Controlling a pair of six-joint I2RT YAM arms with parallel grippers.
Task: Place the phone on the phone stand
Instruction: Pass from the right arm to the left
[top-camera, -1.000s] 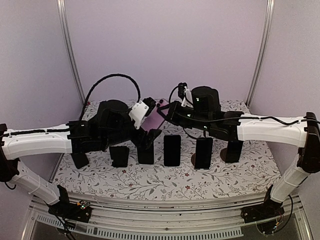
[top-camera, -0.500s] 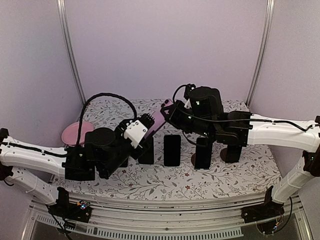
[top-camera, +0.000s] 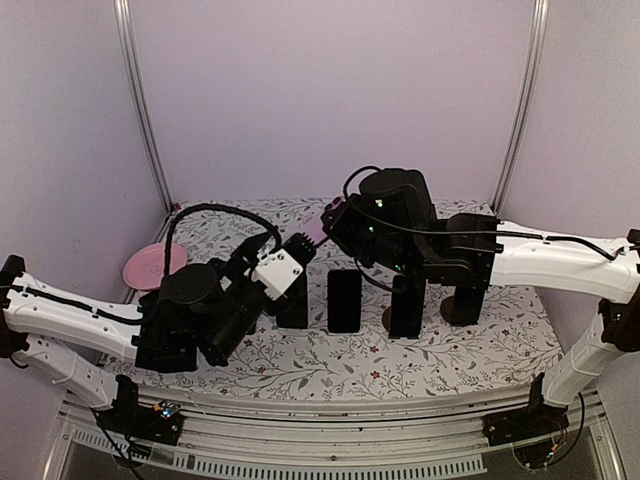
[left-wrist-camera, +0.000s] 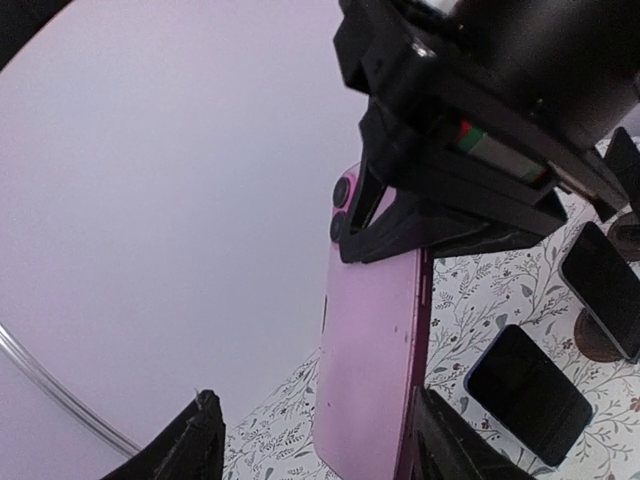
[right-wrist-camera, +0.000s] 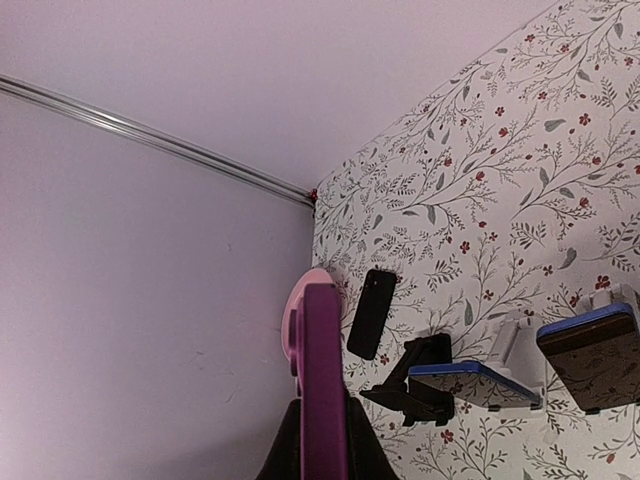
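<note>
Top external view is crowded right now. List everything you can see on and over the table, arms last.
pink phone: one, pink, in the air above the row of phones, back facing the left wrist camera.
dark phones: four showing, black, propped in a row mid-table; the left arm may hide more.
black stand: one, black, empty-looking, on the cloth beside the propped phones.
pink plate: one, pink, far left of the table.
tablecloth: one, white with a floral print, covering the table.
right gripper: one, black, shut on the pink phone's edge.
left gripper: one, black, open, fingers either side of the pink phone's lower part.
</note>
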